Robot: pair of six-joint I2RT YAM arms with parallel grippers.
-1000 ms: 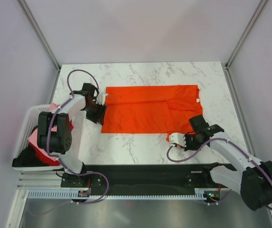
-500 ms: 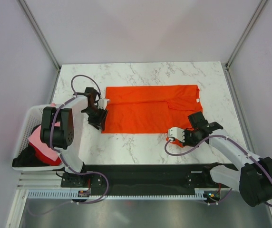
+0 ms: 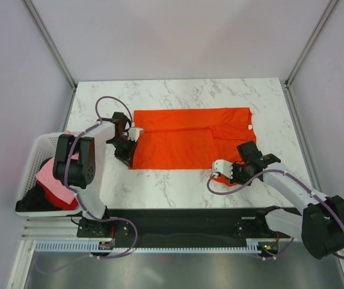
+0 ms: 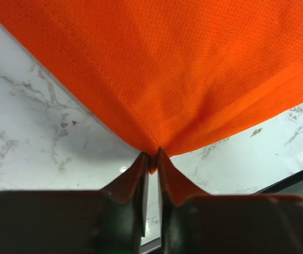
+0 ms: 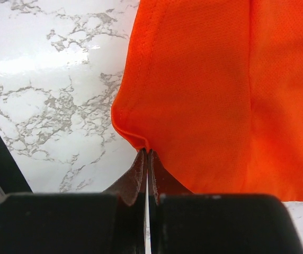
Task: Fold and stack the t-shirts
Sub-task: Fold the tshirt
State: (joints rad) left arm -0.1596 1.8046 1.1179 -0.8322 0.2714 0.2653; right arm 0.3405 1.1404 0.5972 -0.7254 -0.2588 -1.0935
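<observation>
The bright orange t-shirt [image 3: 190, 144] lies spread on the marble table, partly folded, with its white neck label [image 3: 251, 127] at the right edge. My left gripper [image 3: 128, 158] is shut on the shirt's near-left corner. In the left wrist view the gripper [image 4: 152, 159] pinches a point of orange cloth [image 4: 183, 69]. My right gripper [image 3: 220, 174] is shut on the shirt's near-right corner. In the right wrist view the gripper [image 5: 148, 154] holds the hem of the orange cloth [image 5: 220, 95]. Pink [image 3: 47, 174], red [image 3: 64, 198] and black [image 3: 30, 201] shirts lie in the basket.
A white lattice basket [image 3: 30, 156] stands off the table's left edge beside the left arm. Bare marble [image 3: 178, 186] lies between the shirt and the table's black front edge [image 3: 184, 217]. Frame posts rise at the back corners.
My left gripper has slid along the shirt's left edge to the near-left corner. My right gripper has shifted a little left and away, with the near-right corner in it.
</observation>
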